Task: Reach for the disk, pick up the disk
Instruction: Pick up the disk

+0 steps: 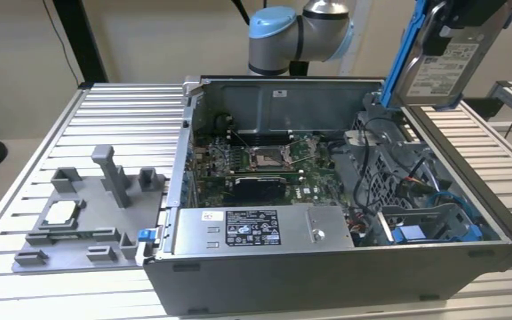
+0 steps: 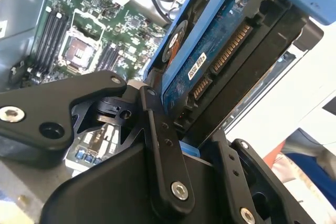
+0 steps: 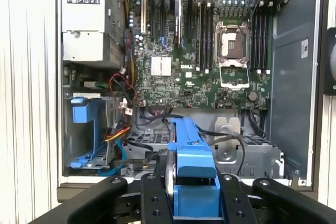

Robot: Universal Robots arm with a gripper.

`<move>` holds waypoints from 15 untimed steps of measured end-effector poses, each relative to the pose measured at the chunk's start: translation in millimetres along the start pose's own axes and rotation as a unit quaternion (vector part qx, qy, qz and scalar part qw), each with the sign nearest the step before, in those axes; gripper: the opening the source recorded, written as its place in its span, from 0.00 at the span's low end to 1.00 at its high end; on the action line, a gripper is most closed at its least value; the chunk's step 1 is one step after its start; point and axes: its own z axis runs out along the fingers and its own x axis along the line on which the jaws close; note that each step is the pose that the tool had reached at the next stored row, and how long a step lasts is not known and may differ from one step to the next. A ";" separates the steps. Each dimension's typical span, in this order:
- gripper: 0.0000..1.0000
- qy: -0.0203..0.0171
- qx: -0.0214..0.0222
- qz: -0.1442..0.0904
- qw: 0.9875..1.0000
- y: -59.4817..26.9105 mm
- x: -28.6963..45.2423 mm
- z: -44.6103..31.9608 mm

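One grey fixture (image 1: 87,220) with upright pegs sits toward the bench's (image 1: 25,173) front corner on the exterior view's left, a small square silver chip (image 1: 61,213) resting in one of its pockets. Moving right, the open computer case (image 1: 327,267) lies on its side across the middle of the bench, its motherboard (image 1: 256,163) exposed and the long grey power supply box (image 1: 261,230) running along the case's near wall. Further right inside the case, an empty blue drive bay (image 1: 429,230) sits by the near right corner.

Above the case's far right corner, the disk (image 1: 439,60) hangs in the air, clear of the case and turned roughly on edge, with its white label facing the camera and its blue bracket along one side. The hand (image 2: 178,129) is closed on it: in the second wrist view the black fingers (image 2: 157,145) clamp the disk (image 2: 210,61) across its thickness, connector end showing, and in the first wrist view the blue bracket (image 3: 194,166) rises between the finger links.

Judging from this, the reach is done and the pick-up is essentially complete, the disk being lifted out. What remains calls for a steady grip and keeping the disk clear of the case wall and loose cables (image 1: 425,190).
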 end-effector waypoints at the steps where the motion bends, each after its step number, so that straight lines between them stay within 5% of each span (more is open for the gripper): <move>1: 0.00 0.000 0.000 0.000 1.000 -0.4 1.2 0.0; 9: 0.00 -0.001 0.000 0.000 1.000 -3.5 12.8 -0.2; 15: 0.00 -0.001 0.000 0.000 1.000 -4.2 34.2 -0.2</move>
